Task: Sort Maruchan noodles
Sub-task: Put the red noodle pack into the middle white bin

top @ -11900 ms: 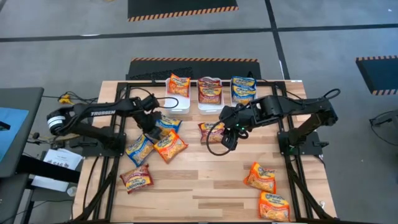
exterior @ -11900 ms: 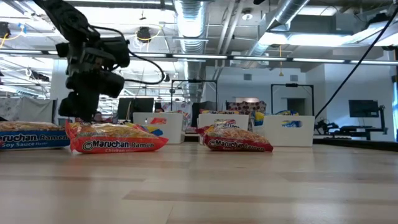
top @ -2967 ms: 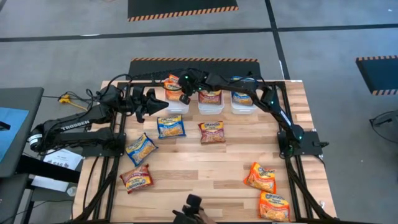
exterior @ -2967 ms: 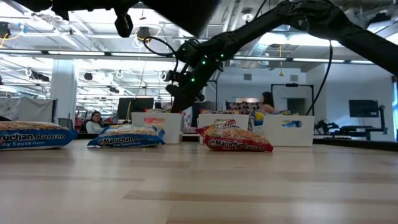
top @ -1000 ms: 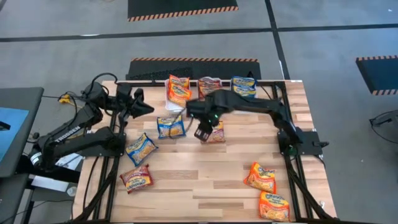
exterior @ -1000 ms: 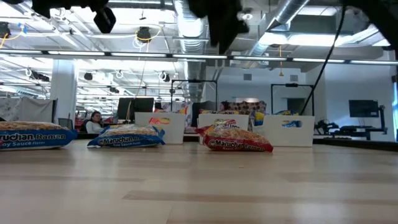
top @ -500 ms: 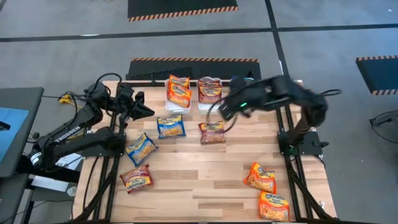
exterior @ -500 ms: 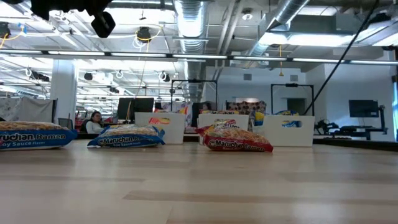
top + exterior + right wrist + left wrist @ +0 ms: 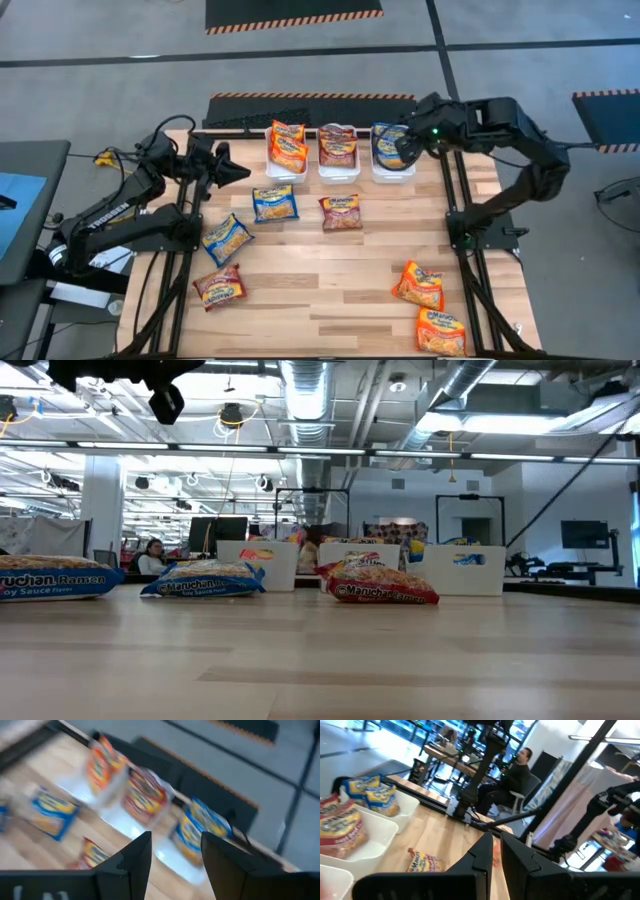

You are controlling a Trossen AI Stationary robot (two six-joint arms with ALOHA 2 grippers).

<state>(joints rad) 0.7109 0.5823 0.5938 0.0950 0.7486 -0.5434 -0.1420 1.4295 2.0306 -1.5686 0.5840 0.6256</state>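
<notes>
Maruchan noodles fill three white bins at the far edge: orange [image 9: 288, 145], maroon [image 9: 337, 146], blue [image 9: 388, 143]. Loose packets lie flat on the table: blue [image 9: 273, 203], maroon [image 9: 342, 212], a blue and orange one [image 9: 226, 238], maroon [image 9: 219, 287], orange [image 9: 418, 285] and orange [image 9: 440, 332]. My right gripper [image 9: 405, 148] hangs open and empty high over the blue bin [image 9: 200, 827], slanting down. My left gripper [image 9: 240, 172] is shut and empty, held level at the far left, left of the orange bin.
The bins [image 9: 465, 572] stand in a row along the far edge. A black metal frame [image 9: 185, 290] borders the table on both sides. The table's near middle [image 9: 320, 300] is bare wood. People sit in the room behind the table [image 9: 520, 765].
My right gripper has risen from high above the maroon packet in the middle of the table and swung toward the far right, to above the blue bin, turning as it went. It stays open and empty. An orange packet has moved from the table into the orange bin.
</notes>
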